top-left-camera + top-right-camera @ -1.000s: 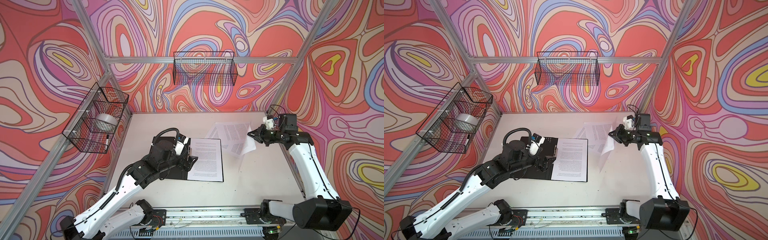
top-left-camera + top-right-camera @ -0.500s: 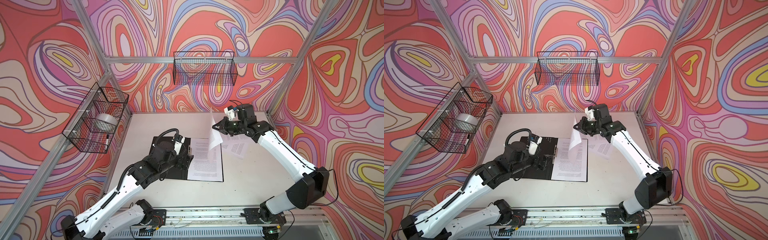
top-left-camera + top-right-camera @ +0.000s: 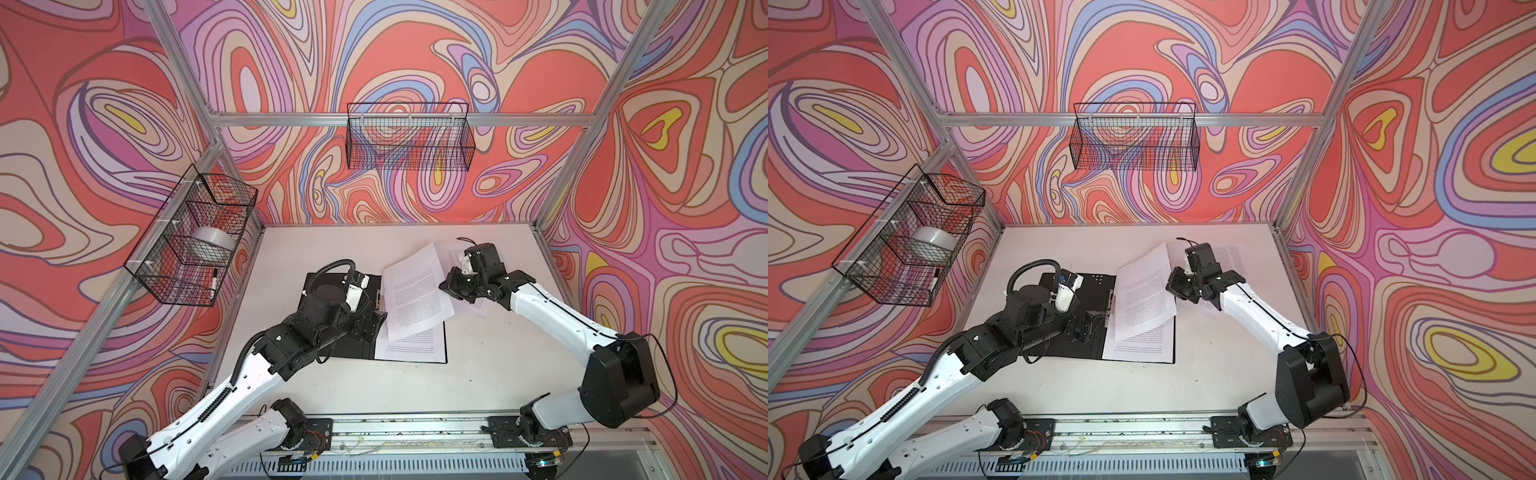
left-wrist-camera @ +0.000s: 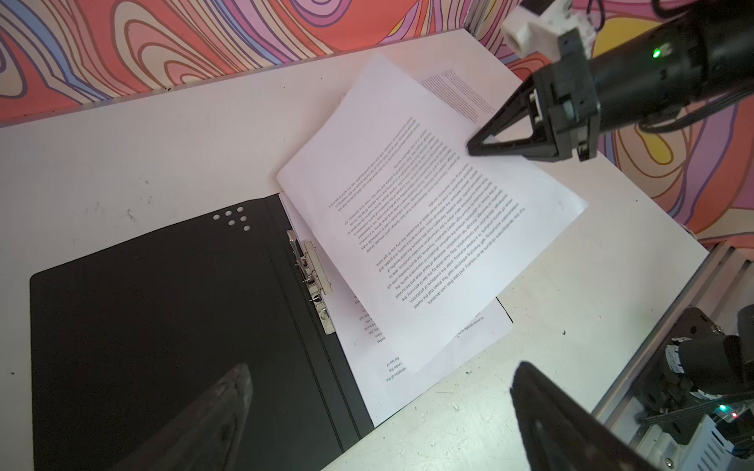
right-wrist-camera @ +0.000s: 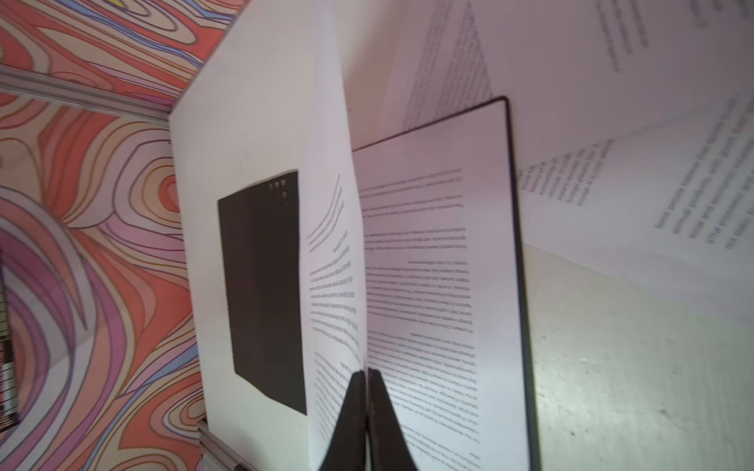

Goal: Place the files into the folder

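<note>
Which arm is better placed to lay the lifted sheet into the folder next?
Right. The right pincer is shut on the sheet, which hangs partly over the folder; the left pincer is open and empty near the spine clip.

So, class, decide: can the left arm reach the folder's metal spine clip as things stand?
Probably yes. The open left gripper hovers close to the spine clip, which lies uncovered; the sheet pinched by the right gripper ends just short of it.
</note>
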`<act>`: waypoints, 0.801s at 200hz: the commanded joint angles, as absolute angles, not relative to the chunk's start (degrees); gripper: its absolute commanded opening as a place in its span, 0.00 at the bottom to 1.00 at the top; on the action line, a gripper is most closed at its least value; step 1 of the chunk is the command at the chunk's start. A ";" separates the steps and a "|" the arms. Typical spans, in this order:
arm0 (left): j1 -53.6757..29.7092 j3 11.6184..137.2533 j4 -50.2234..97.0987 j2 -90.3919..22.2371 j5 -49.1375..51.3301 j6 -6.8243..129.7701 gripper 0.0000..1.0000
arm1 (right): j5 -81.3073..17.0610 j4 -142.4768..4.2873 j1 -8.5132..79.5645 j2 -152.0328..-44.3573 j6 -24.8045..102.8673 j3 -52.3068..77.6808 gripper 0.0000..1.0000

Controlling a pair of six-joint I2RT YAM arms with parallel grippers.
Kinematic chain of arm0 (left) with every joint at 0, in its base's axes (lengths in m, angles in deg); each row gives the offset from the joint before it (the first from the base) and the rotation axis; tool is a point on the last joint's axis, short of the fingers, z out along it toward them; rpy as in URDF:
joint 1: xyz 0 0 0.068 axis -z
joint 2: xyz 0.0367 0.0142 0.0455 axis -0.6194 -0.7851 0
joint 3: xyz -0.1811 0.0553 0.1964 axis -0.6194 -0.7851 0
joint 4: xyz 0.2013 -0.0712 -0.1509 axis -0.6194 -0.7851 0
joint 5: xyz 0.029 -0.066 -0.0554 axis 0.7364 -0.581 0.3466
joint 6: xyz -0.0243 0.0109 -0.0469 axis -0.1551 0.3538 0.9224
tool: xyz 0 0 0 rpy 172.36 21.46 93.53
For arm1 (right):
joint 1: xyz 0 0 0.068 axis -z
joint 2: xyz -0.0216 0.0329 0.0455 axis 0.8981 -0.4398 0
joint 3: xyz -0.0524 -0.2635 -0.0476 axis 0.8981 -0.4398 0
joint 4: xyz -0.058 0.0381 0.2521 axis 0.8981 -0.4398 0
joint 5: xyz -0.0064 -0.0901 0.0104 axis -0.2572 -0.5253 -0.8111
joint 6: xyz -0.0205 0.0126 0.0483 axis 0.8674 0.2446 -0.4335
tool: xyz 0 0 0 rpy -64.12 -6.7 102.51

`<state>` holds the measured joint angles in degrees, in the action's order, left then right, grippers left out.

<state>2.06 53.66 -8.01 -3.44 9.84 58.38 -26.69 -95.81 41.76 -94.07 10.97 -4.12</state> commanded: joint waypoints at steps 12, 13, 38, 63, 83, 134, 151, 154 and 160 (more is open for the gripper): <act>1.81 53.06 -7.26 -3.25 8.31 57.96 1.00 | -31.10 -87.56 41.86 -90.92 7.47 -13.80 0.00; 1.81 53.06 -7.29 -3.26 8.29 57.96 1.00 | -31.06 -87.32 41.81 -90.87 7.36 -14.13 0.00; 1.81 53.09 -7.03 -3.22 7.57 58.04 1.00 | -30.56 -84.29 41.18 -90.97 6.10 -18.18 0.00; 1.76 53.19 -7.20 -3.35 7.00 58.10 1.00 | -30.84 -83.07 39.57 -91.85 6.10 -19.17 0.00; 1.81 53.07 -7.19 -3.09 6.71 58.05 1.00 | -31.33 -82.46 38.89 -92.06 5.62 -19.65 0.00; 1.80 52.83 -6.87 -2.65 6.41 58.06 1.00 | -31.88 -80.58 35.98 -93.97 3.39 -19.52 0.00; 1.77 52.82 -6.95 -2.82 6.27 58.09 1.00 | -32.14 -80.55 35.28 -94.37 2.64 -19.86 0.00; 1.80 52.82 -6.97 -2.89 6.19 58.13 1.00 | -32.02 -80.25 35.22 -94.38 2.48 -19.95 0.00; 1.81 52.84 -6.98 -2.91 6.14 58.14 1.00 | -31.98 -79.94 35.08 -94.40 2.27 -20.18 0.00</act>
<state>2.06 53.64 -7.96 -3.35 6.94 58.38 -30.86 -81.74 35.92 -93.57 3.80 -18.98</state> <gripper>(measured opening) 0.996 0.047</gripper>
